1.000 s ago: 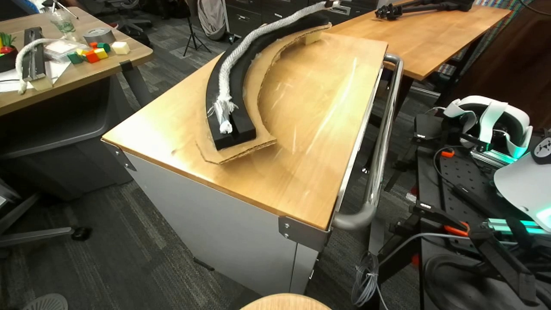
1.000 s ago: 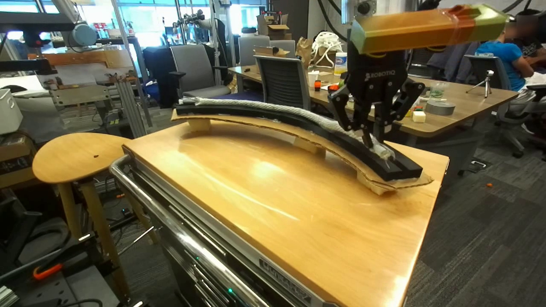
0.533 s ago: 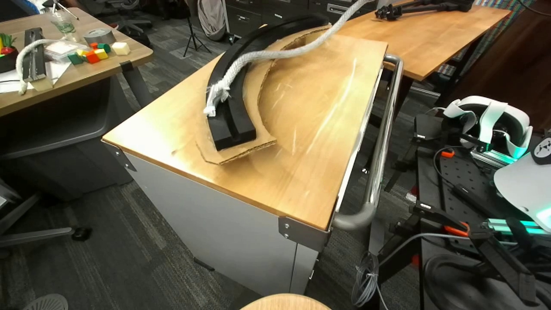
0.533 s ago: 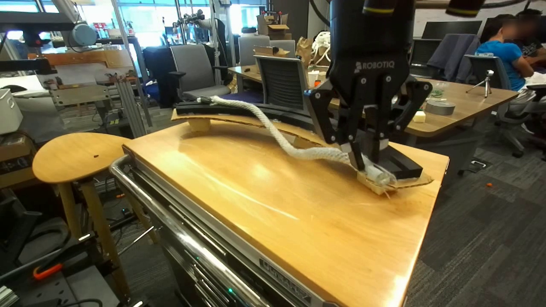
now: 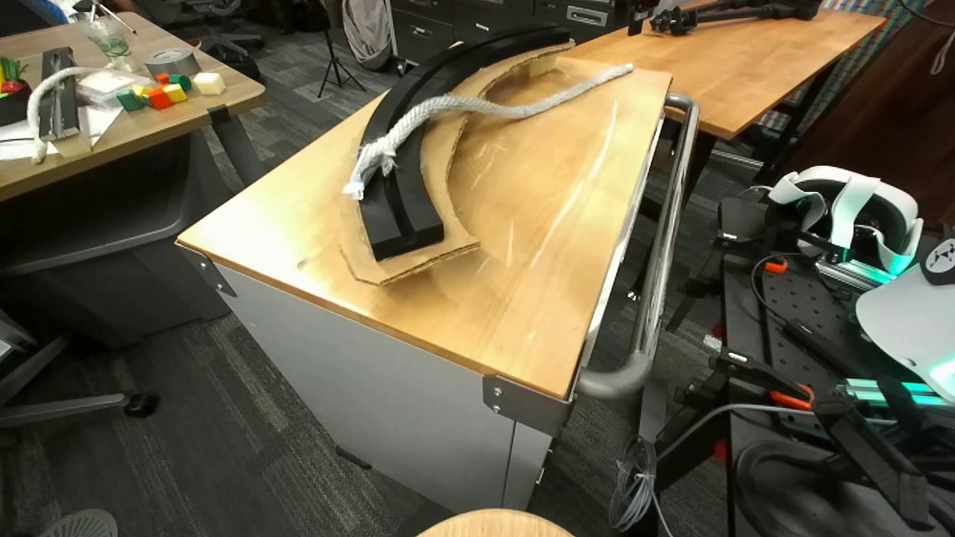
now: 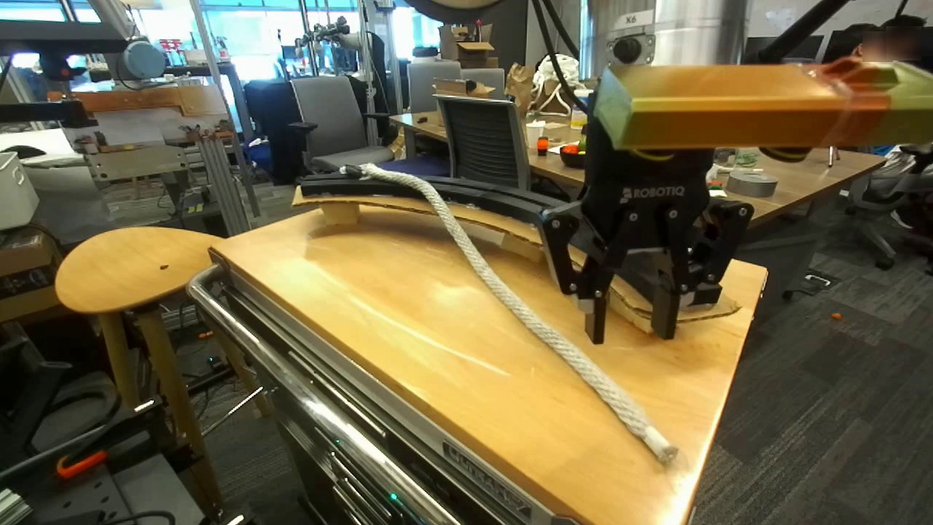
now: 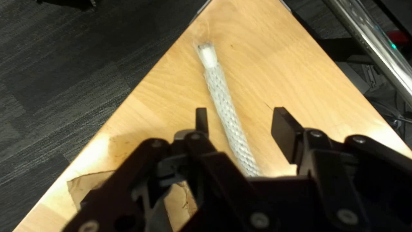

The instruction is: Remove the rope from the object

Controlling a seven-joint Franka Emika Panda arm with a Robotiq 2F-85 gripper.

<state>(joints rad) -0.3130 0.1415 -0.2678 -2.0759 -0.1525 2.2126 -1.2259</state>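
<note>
Fingers (image 7: 286, 133) spread, nothing gripped; rope (image 7: 229, 119) lies lower, shows btwn them in wrist view, w/ long axis approx. square to closing line.

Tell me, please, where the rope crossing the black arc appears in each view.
In an exterior view: the rope spans the upper middle.
In an exterior view: the rope runs from upper left-centre to lower right.
In the wrist view: the rope runs down from upper centre, partly hidden.
Shared landmark: the chrome handle.
</note>
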